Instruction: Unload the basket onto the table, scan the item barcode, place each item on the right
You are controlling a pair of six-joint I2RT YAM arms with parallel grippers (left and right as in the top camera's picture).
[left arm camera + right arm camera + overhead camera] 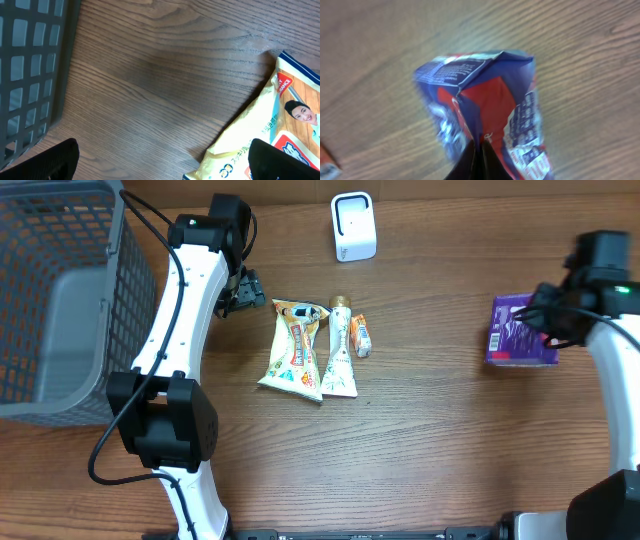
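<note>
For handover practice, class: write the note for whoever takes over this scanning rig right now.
Left gripper: open, beside the yellow snack packet.
Right gripper: shut on the purple packet, far right.
White scanner stands at the back; tube and small orange sachet lie beside the yellow snack packet.
Done: purple packet gripped.
To do: carry it to the scanner, show its barcode.

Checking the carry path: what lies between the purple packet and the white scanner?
Nothing: in the overhead view, only bare table lies between the purple packet and the white scanner.
</note>
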